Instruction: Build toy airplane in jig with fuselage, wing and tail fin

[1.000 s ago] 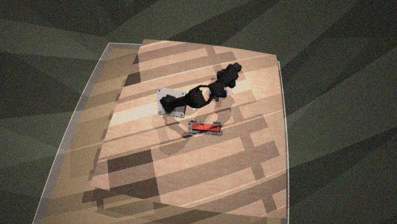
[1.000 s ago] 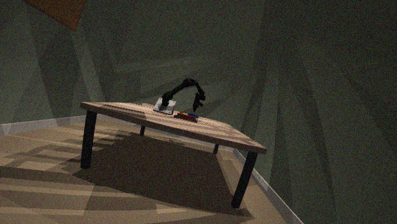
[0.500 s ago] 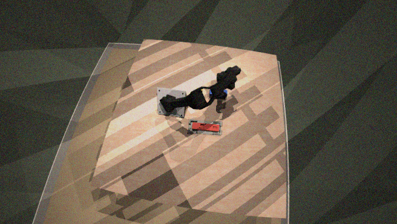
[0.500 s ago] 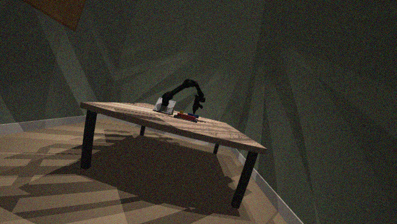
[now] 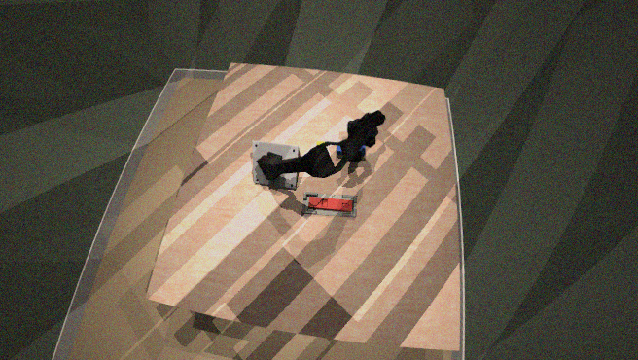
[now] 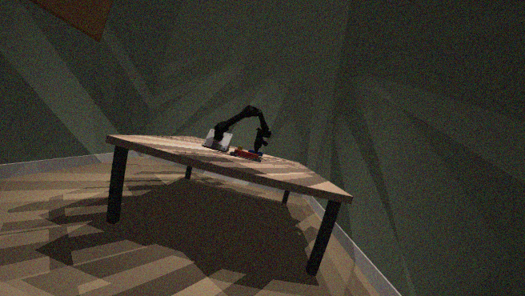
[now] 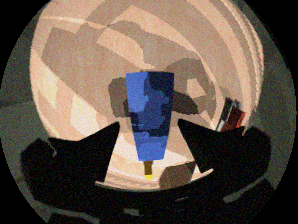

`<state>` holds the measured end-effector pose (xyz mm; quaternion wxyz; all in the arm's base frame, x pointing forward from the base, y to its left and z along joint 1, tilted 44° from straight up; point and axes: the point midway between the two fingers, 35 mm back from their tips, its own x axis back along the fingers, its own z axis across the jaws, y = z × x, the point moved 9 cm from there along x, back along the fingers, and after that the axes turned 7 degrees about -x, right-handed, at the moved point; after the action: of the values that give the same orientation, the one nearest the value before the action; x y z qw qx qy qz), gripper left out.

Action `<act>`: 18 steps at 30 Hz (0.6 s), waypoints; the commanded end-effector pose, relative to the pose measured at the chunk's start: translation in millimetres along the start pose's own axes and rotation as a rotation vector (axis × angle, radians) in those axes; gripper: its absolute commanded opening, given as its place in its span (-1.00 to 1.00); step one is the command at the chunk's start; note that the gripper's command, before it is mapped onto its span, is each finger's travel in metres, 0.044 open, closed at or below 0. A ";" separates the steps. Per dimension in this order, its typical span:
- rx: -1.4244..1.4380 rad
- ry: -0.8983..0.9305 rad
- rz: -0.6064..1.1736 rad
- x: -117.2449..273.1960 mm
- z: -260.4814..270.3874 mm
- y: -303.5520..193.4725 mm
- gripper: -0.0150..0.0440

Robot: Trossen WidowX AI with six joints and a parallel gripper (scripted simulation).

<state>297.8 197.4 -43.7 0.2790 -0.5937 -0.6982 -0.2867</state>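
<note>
The blue wing (image 5: 338, 150) (image 6: 252, 152) (image 7: 150, 100) lies on the table beyond the jig. My gripper (image 5: 351, 153) (image 6: 256, 150) (image 7: 149, 123) is open and low over the wing, with one finger on either side of it in the wrist view. The arm hides the wing's middle in the top view. The yellow tail fin (image 5: 320, 143) (image 6: 239, 148) (image 7: 148, 176) sits near the wing, on the side towards the arm's base. The red fuselage (image 5: 331, 203) (image 6: 246, 154) (image 7: 234, 121) lies lengthwise in the grey jig cradle (image 5: 308, 212); its exact seating is too small to tell.
The arm's pale base plate (image 5: 263, 147) (image 6: 225, 141) stands left of the parts in the top view. The arm arches from it over the table (image 5: 389, 204) (image 6: 280, 172), passing close by the yellow fin.
</note>
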 end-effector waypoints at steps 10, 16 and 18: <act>0.008 -0.006 0.000 -6.5 -0.3 -1.6 0.29; 0.008 -0.006 0.000 -6.5 -0.3 -1.6 0.09; 0.008 -0.006 0.000 -6.5 -0.3 -1.6 -0.03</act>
<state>297.2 192.8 -48.1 0.2789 -0.5948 -0.6984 -0.2839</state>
